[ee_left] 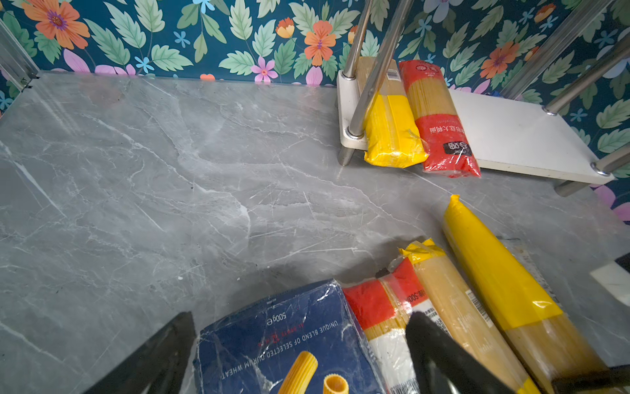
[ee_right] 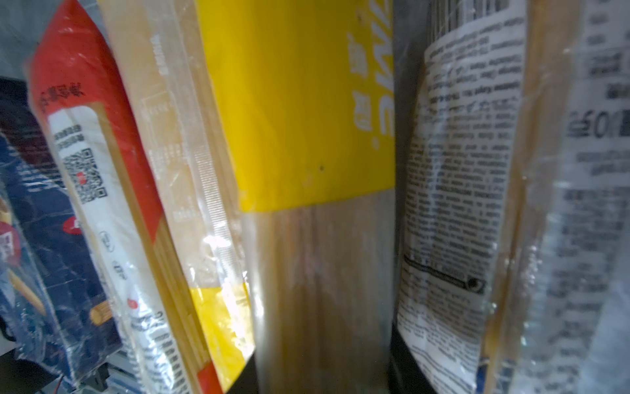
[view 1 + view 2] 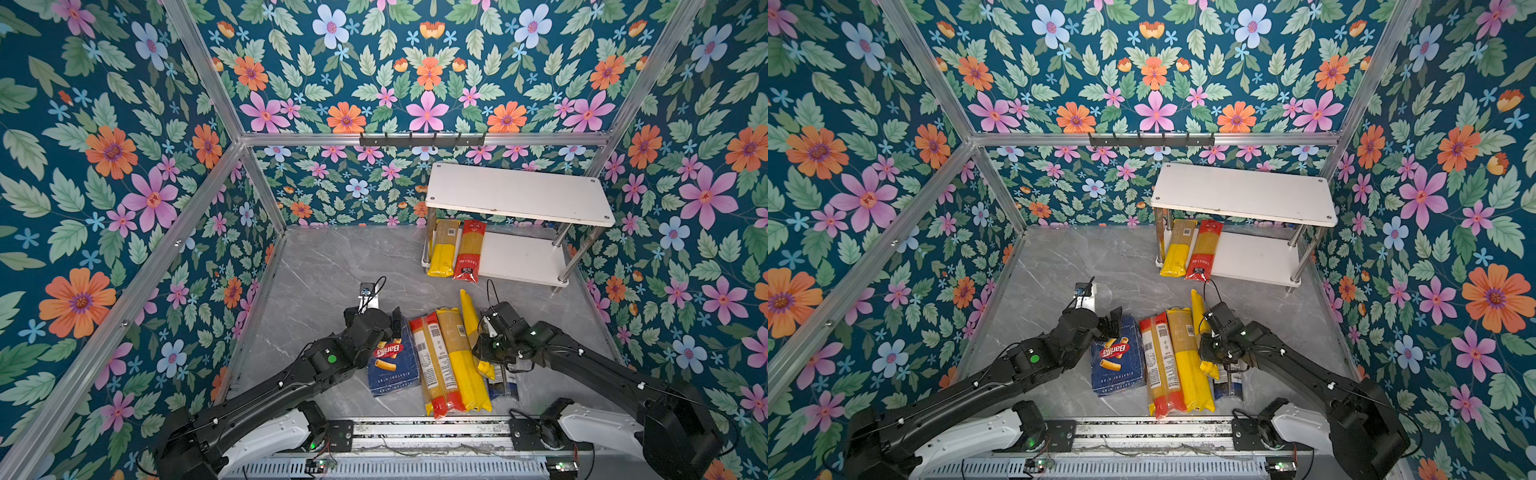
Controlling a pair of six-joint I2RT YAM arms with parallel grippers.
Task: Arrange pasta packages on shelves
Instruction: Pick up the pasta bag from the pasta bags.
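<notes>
Grey marble tabletop point(image 3: 332, 270) bears shelves point(image 3: 519, 193); floral walls point(image 3: 104, 166) surround it.

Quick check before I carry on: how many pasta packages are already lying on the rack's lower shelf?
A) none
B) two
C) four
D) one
B: a yellow bag and a red bag lie side by side at one end of the lower white board, both overhanging its front edge.
</notes>
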